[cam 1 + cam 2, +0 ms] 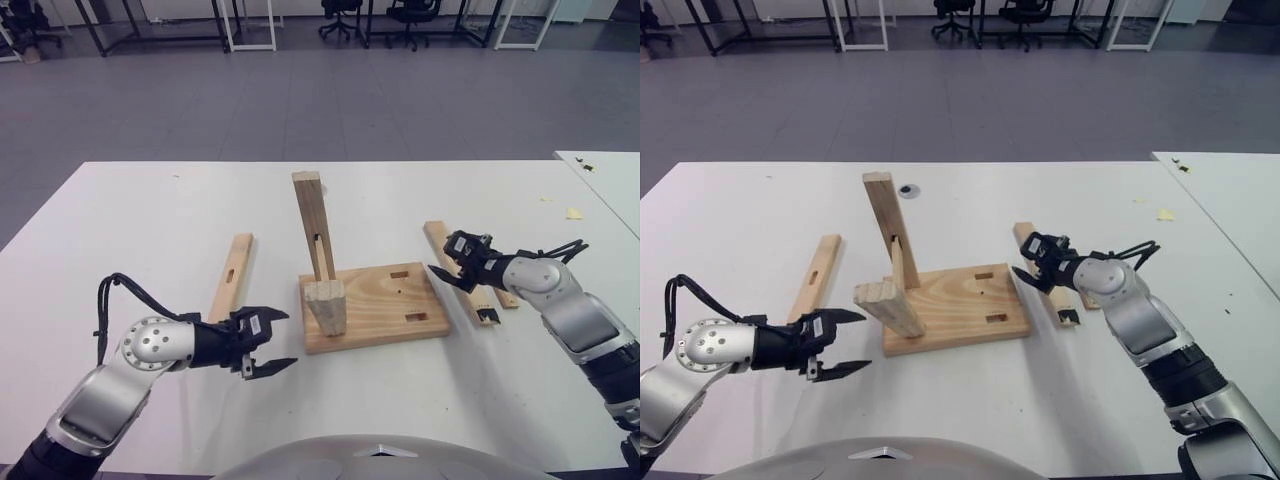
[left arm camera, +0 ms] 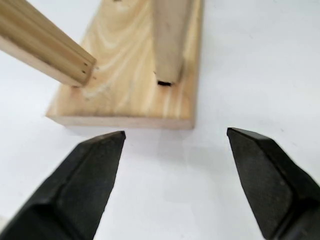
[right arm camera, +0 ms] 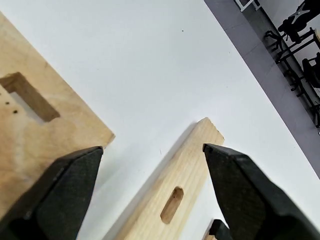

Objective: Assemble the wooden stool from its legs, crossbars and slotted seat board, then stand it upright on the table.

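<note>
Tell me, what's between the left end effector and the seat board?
Just bare table between the left end effector and seat board, in left wrist view.

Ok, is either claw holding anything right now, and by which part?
Nothing is held. Left claw open near the seat board, right claw open over a loose slotted bar.

Black office chairs stand on the grey floor behind; a second white table sits at right, small scraps on its corner.
</note>
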{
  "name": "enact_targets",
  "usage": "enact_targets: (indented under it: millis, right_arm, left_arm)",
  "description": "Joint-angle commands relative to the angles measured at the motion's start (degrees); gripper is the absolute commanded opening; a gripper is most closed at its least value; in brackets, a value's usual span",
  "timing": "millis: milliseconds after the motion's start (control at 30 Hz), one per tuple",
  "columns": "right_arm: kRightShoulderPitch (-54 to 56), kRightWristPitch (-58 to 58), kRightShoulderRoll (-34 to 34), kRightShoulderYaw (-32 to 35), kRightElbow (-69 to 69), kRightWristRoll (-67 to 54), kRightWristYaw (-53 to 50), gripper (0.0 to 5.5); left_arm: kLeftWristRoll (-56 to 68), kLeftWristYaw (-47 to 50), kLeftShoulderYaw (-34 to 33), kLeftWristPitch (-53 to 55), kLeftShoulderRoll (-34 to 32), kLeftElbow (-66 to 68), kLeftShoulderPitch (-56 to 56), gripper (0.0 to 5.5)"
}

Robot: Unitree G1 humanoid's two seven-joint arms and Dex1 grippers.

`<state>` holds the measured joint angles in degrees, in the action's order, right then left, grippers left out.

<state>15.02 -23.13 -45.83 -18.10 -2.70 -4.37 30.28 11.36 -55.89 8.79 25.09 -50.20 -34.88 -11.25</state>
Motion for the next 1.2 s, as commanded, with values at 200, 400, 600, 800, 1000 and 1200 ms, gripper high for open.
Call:
enact_targets:
  millis: [200, 400, 600, 800, 1000, 1200]
  right_arm:
    - [18.4, 17.8, 12.5, -4.3, 29.5, 10.9, 3.3, 3.76]
    - [21.5, 25.2, 13.5, -10.0, 42.4, 16.7, 16.8, 3.76]
    - [17.3, 24.3, 8.7, -9.2, 34.3, 12.6, 33.5, 3.76]
    - [10.3, 16.3, 6.8, -2.8, 19.1, 7.3, 32.7, 3.76]
    - [2.6, 7.7, 8.5, 5.8, 8.2, 8.3, 17.9, 3.76]
    - [-7.8, -9.1, 8.0, 6.3, -11.5, 3.3, 18.5, 3.76]
  left_arm:
    - [-8.6, 12.8, 11.3, -4.7, 15.6, 11.6, 5.8, 3.77]
    - [-11.4, 14.6, 11.7, -6.7, 15.8, 17.2, 7.4, 3.77]
    - [-17.1, 16.3, 13.4, -18.3, 17.3, 36.0, 18.8, 3.77]
    - [-20.9, 25.4, 9.7, -31.5, 21.0, 64.0, 40.3, 3.77]
    - [-17.0, 24.1, 4.0, -32.8, 18.7, 52.4, 32.5, 3.77]
    - [-18.9, 14.2, 9.1, -23.9, 13.8, 34.1, 19.9, 3.77]
